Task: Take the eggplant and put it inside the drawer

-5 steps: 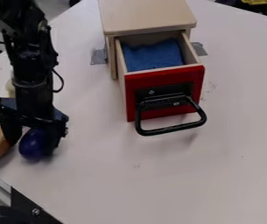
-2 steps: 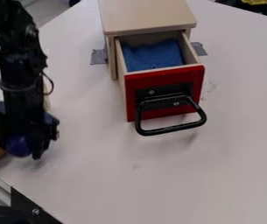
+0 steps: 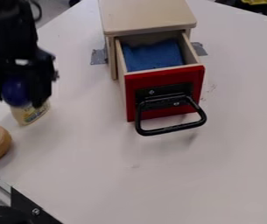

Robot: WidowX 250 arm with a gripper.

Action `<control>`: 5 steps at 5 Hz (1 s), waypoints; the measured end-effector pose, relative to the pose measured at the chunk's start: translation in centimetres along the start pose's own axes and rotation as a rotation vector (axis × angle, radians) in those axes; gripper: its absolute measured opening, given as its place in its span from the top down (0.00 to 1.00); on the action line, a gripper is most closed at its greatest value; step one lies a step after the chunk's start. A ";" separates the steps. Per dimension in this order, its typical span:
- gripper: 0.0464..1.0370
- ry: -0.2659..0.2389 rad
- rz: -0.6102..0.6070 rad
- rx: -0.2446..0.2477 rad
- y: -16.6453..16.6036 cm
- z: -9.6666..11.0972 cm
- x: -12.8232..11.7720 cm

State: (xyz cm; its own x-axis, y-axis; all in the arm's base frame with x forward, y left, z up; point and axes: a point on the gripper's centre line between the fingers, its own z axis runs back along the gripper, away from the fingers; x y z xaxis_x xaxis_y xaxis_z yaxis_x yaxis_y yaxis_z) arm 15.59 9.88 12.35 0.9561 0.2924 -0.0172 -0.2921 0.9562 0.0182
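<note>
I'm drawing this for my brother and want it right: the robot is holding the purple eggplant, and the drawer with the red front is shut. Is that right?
Not quite: the drawer is open, as the camera view shows. The rest is right: its front is red, and the gripper is holding the purple eggplant.

A table (image 3: 217, 166) bears drawer unit (image 3: 147, 17), ring (image 3: 4, 142) and container (image 3: 31, 115).
</note>
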 end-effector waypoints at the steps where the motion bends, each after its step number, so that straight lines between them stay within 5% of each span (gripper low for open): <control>1: 0.26 -0.020 -0.020 -0.052 -0.7 4.0 1.0; 2: 0.26 0.000 -0.107 -0.053 -1.2 5.2 3.0; 5: 0.26 0.007 -0.472 0.049 -1.9 3.0 6.5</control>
State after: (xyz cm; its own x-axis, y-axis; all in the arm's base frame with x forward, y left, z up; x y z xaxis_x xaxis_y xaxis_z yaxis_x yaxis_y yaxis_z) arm 22.47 9.93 15.22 0.9839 -0.1739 -0.0413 0.1760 0.9829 0.0538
